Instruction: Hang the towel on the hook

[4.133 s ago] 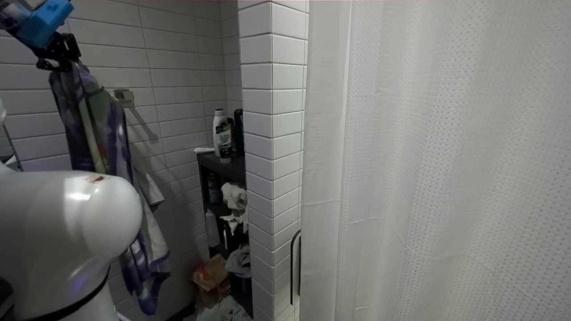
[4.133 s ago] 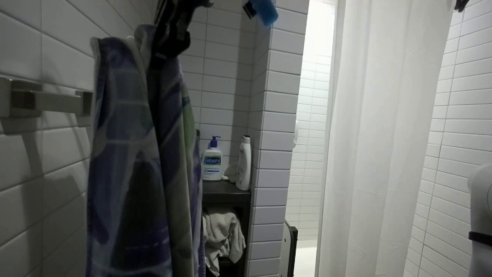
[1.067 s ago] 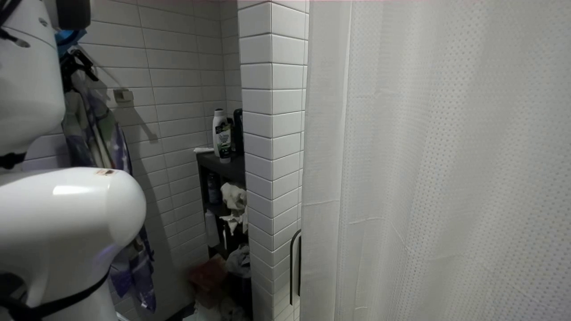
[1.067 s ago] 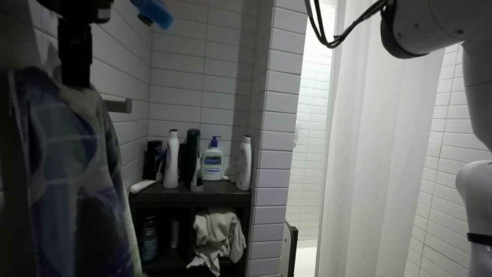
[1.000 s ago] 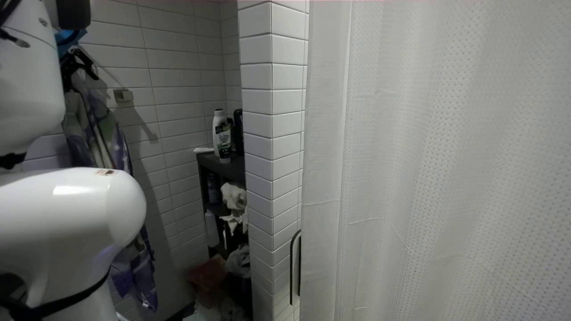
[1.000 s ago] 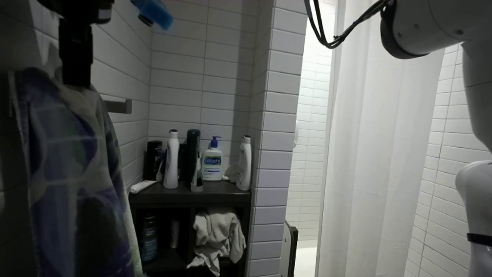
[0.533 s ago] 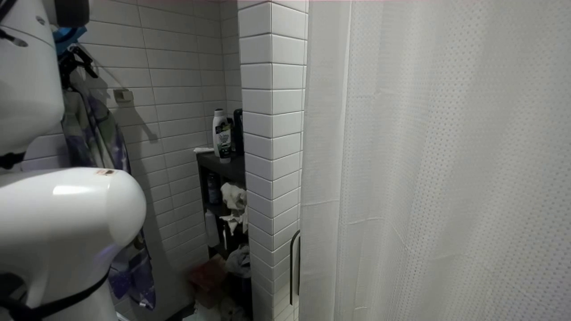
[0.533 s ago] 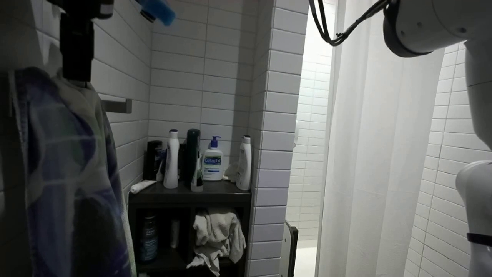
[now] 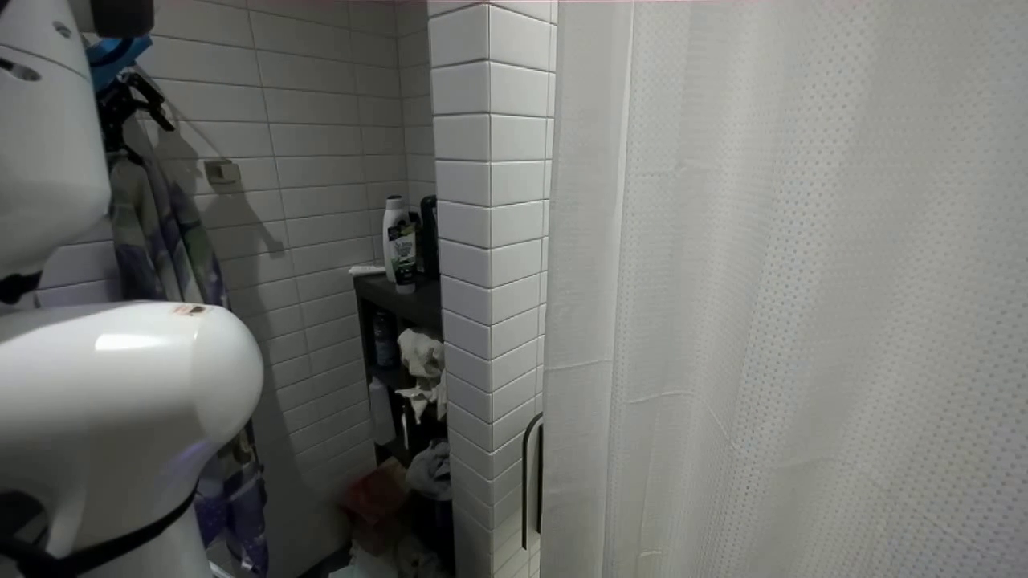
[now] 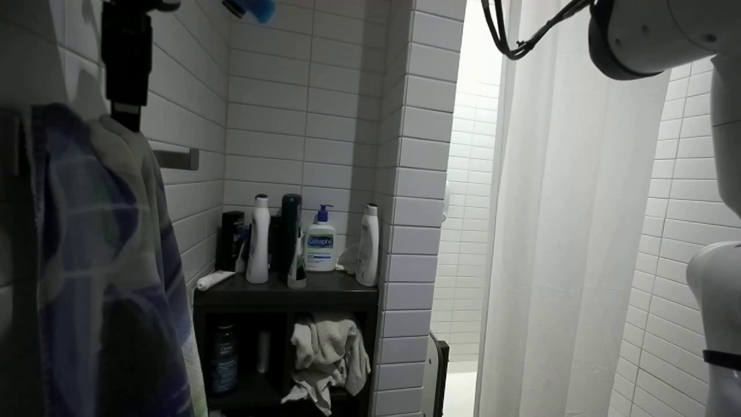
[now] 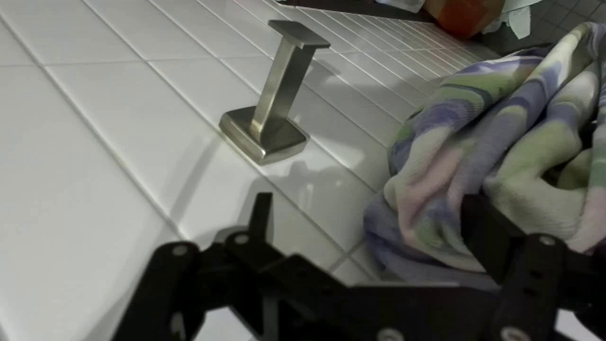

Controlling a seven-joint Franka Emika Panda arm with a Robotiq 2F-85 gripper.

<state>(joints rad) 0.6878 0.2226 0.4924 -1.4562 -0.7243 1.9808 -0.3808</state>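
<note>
I have the claw (image 11: 368, 199) spread wide. Just below it hangs the towel (image 11: 440, 175), bunched beside one fingertip (image 11: 491, 237); I cannot tell whether they touch. The hook (image 11: 283, 90) stands near the claw, on the opposite fingertip's side.

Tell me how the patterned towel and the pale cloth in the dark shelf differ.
In colour, the towel mixes purple, green and whitish patches, while the cloth is plain off-white. In pose, the towel hangs down in long folds; the cloth is bunched up in the dark shelf, one end dangling. The towel also looks longer, though bunching hides the cloth's full length. Both are limp, creased fabric.
</note>
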